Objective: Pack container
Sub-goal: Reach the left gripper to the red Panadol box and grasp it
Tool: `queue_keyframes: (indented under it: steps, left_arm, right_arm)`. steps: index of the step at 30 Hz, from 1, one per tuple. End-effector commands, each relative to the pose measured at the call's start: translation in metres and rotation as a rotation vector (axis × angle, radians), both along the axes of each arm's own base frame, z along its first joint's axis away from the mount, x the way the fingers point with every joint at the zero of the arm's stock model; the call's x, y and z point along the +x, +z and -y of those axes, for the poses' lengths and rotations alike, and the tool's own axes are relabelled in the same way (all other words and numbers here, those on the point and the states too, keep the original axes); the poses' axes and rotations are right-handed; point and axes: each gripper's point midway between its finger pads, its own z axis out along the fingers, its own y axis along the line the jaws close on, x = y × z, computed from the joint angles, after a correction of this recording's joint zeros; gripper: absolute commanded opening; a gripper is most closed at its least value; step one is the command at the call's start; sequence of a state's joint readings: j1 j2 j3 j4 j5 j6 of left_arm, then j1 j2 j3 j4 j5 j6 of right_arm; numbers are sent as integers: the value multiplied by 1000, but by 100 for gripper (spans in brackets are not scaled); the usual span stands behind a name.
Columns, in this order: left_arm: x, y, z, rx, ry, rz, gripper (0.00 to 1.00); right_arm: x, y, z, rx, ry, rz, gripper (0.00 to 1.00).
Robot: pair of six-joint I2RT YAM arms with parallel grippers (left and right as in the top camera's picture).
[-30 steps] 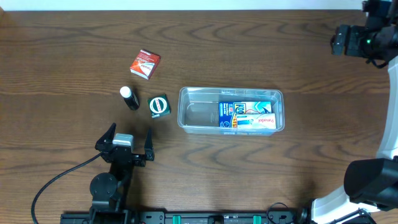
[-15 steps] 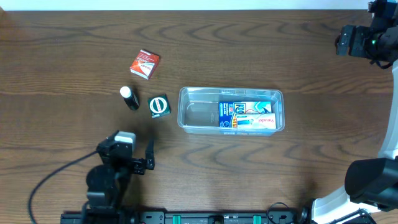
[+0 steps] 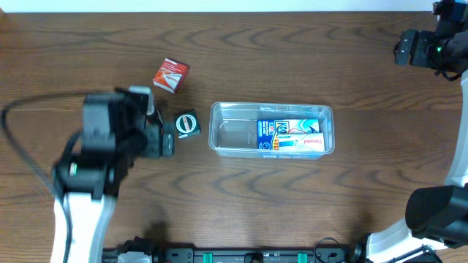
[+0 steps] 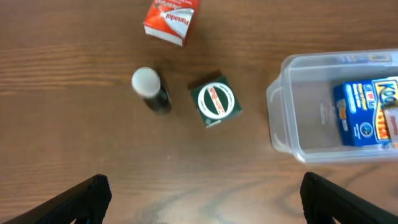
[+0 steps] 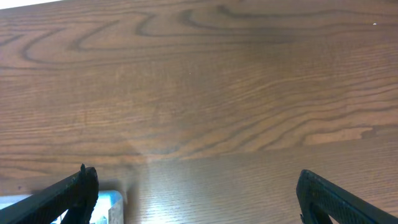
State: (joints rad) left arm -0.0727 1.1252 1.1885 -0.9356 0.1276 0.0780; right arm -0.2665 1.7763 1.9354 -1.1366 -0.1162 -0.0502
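The clear container [image 3: 232,136] stands at the table's middle with a blue box [image 3: 291,135] in its right half. It also shows in the left wrist view [image 4: 311,106] with the blue box [image 4: 367,112]. A green box with a round logo [image 3: 187,124] [image 4: 215,101] lies left of the container. A black tube with a white cap [image 4: 149,89] stands left of the green box. A red and white box [image 3: 170,74] [image 4: 171,18] lies farther back. My left gripper [image 3: 159,137] [image 4: 202,205] is open and empty, raised above the tube and green box. My right gripper [image 3: 409,47] [image 5: 199,199] is open and empty at the far right back.
The left arm [image 3: 95,161] hides most of the tube in the overhead view. The right wrist view shows bare wood and a pale blue edge [image 5: 107,206] at its lower left. The table's back edge [image 3: 234,10] runs along the top.
My left arm has lifted from the table's front edge and swung back, and now hangs over the tube and green box. The right arm has barely moved.
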Motion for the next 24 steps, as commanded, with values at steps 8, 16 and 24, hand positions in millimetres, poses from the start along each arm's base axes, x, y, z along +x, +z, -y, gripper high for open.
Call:
queue_keyframes:
  steps: [8, 16, 24]
  left_arm:
    - [98, 3, 5, 65, -81, 113, 98]
    - [152, -36, 8, 157, -197, 148, 98]
    - [189, -82, -5, 269, -192, 133, 98]
  right_arm:
    - [-1, 6, 3, 5, -20, 16, 99]
    - [-1, 6, 3, 5, -20, 16, 99]
    - [-1, 6, 3, 5, -20, 16, 99]
